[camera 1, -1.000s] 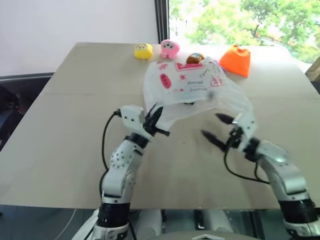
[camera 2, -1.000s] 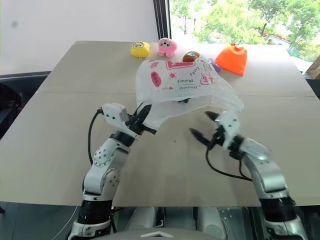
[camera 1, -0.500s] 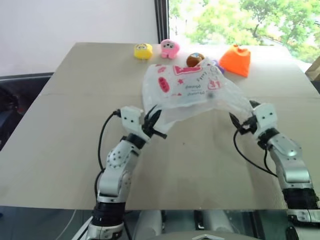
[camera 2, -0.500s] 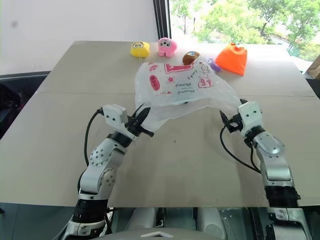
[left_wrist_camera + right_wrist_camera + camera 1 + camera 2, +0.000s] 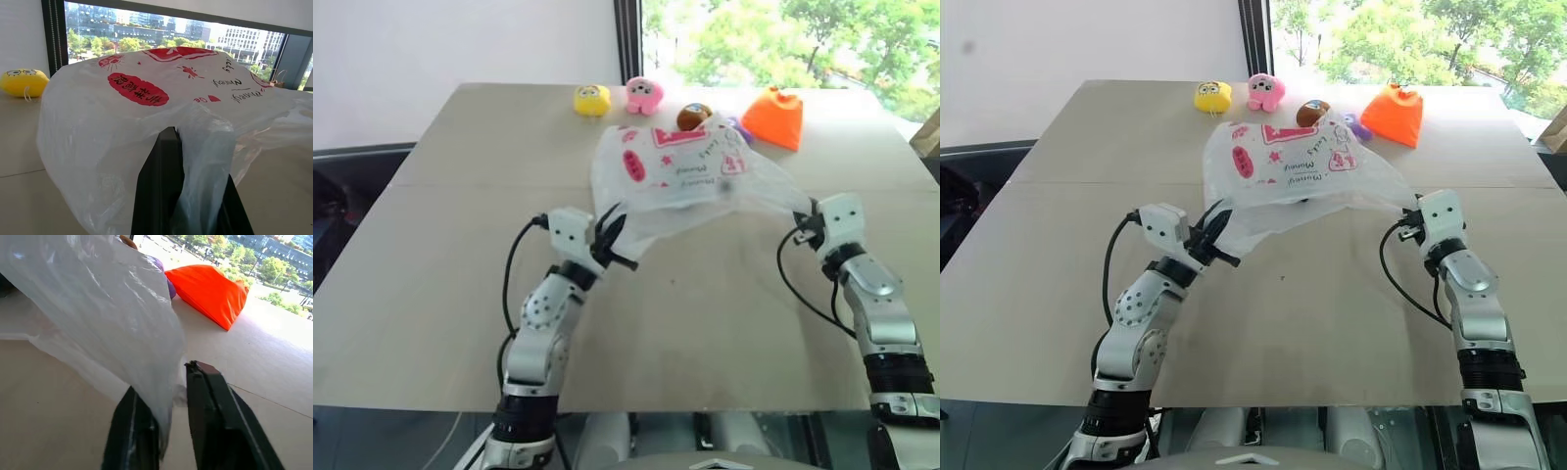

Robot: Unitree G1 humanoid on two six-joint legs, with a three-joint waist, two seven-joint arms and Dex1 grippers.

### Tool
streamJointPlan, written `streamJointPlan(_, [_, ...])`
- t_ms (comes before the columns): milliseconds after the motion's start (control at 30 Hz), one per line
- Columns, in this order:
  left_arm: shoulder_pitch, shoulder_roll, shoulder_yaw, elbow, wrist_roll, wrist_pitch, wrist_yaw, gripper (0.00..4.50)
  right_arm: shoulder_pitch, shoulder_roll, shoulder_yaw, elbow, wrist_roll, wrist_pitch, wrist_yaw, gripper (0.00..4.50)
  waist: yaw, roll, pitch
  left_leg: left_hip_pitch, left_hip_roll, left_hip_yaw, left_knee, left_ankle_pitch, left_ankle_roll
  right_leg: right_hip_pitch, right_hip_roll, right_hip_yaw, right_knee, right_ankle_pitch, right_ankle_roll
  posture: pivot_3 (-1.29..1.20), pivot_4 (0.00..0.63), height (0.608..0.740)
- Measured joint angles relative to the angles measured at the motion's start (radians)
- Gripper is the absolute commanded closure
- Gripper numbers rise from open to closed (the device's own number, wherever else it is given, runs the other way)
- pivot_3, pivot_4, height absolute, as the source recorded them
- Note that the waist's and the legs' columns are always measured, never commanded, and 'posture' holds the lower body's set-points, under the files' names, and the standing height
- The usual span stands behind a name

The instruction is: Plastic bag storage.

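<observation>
1. Above the middle of the tabletop [image 5: 431,294], the plastic bag [image 5: 680,176] hangs stretched between both arms, part of it still resting on the surface.
2. Left fingers [image 5: 612,240] are pinched narrow on the bag's near-left edge; right fingers [image 5: 205,401] are closed on its right corner.
3. Its long axis runs side to side from one grip to the other, the printed face billowing up and away toward the toys.
4. Both arms are equally engaged, so gathering it likely means bringing the grips together.
</observation>
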Motion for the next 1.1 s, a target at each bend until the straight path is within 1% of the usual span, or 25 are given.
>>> streamJointPlan(67, [0.000, -0.002, 0.009, 0.005, -0.011, -0.002, -0.003, 2.81, 0.000, 0.001, 0.000, -0.001, 0.001, 0.005, 0.000, 4.50, 0.000, 0.000, 0.000, 0.000, 0.000, 0.000, 0.000, 0.000, 0.000, 0.000, 0.000, 0.000, 0.000, 0.000, 0.000, 0.00, 0.150, 0.740])
streamJointPlan(100, [0.001, -0.002, 0.013, 0.005, -0.018, -0.003, -0.007, 2.50, 0.000, 0.003, 0.000, -0.001, 0.001, 0.012, 0.000, 4.50, 0.000, 0.000, 0.000, 0.000, 0.000, 0.000, 0.000, 0.000, 0.000, 0.000, 0.000, 0.000, 0.000, 0.000, 0.000, 0.00, 0.150, 0.740])
streamJointPlan(133, [0.002, 0.002, 0.013, 0.005, -0.016, -0.012, -0.009, 1.86, 0.000, 0.006, 0.000, -0.002, 0.002, 0.019, 0.000, 4.50, 0.000, 0.000, 0.000, 0.000, 0.000, 0.000, 0.000, 0.000, 0.000, 0.000, 0.000, 0.000, 0.000, 0.000, 0.000, 0.00, 0.150, 0.740])
streamJointPlan(167, [0.003, 0.003, 0.014, 0.005, -0.016, -0.016, -0.009, 1.67, 0.000, 0.006, 0.000, -0.002, 0.002, 0.021, 0.000, 4.50, 0.000, 0.000, 0.000, 0.000, 0.000, 0.000, 0.000, 0.000, 0.000, 0.000, 0.000, 0.000, 0.000, 0.000, 0.000, 0.00, 0.150, 0.740])
streamJointPlan(233, [0.043, 0.029, 0.010, -0.023, 0.032, -0.047, -0.004, 0.62, 0.001, 0.009, 0.001, -0.012, 0.002, 0.025, 0.000, 4.50, -0.002, 0.000, 0.000, 0.000, 0.000, 0.000, -0.001, 0.000, 0.000, -0.001, 0.000, 0.001, 0.000, 0.000, 0.000, 0.00, 0.150, 0.740])
streamJointPlan(300, [0.072, 0.042, 0.007, -0.041, 0.053, -0.055, -0.002, 0.03, 0.004, 0.010, 0.002, -0.016, 0.002, 0.029, 0.000, 4.50, -0.002, 0.000, 0.000, 0.000, 0.000, 0.001, -0.001, 0.000, 0.000, -0.001, 0.000, 0.001, 0.000, 0.000, 0.000, 0.00, 0.150, 0.740])
streamJointPlan(467, [0.184, 0.050, -0.015, -0.114, 0.119, -0.063, 0.026, 0.03, 0.010, 0.015, 0.003, -0.024, 0.003, 0.039, 0.000, 4.50, 0.001, 0.000, 0.000, 0.000, 0.000, 0.001, -0.001, 0.000, 0.000, -0.001, -0.001, 0.001, 0.000, 0.000, 0.000, 0.00, 0.150, 0.740])
streamJointPlan(567, [0.195, 0.032, -0.035, -0.114, 0.162, -0.060, 0.066, 0.03, 0.013, 0.021, 0.003, -0.024, 0.003, 0.041, 0.000, 4.50, 0.002, 0.000, 0.000, 0.000, 0.000, 0.001, -0.001, 0.000, 0.000, -0.001, -0.001, 0.001, 0.000, 0.000, 0.000, 0.00, 0.150, 0.740])
streamJointPlan(767, [0.200, 0.004, -0.088, -0.116, 0.205, -0.041, 0.095, 0.03, 0.015, 0.025, 0.004, -0.028, 0.002, 0.046, 0.002, 4.50, 0.000, 0.000, 0.000, 0.000, 0.000, 0.001, -0.001, 0.000, 0.000, -0.001, 0.000, 0.001, 0.000, 0.000, 0.000, 0.00, 0.150, 0.740])
streamJointPlan(900, [0.245, 0.001, -0.115, -0.154, 0.249, -0.041, 0.121, 0.03, 0.015, 0.025, 0.005, -0.028, 0.002, 0.046, 0.002, 4.50, -0.001, 0.000, 0.000, 0.000, 0.000, 0.001, -0.002, 0.000, 0.000, -0.001, 0.000, 0.001, 0.000, 0.000, 0.000, 0.00, 0.150, 0.740])
streamJointPlan(1100, [0.321, -0.031, -0.118, -0.214, 0.260, 0.020, 0.168, 0.03, 0.021, 0.025, 0.005, -0.029, 0.002, 0.047, 0.004, 4.50, -0.001, 0.000, 0.000, 0.000, 0.000, 0.000, -0.001, -0.002, 0.004, -0.001, -0.001, 0.001, 0.000, 0.000, 0.000, 0.00, 0.150, 0.740])
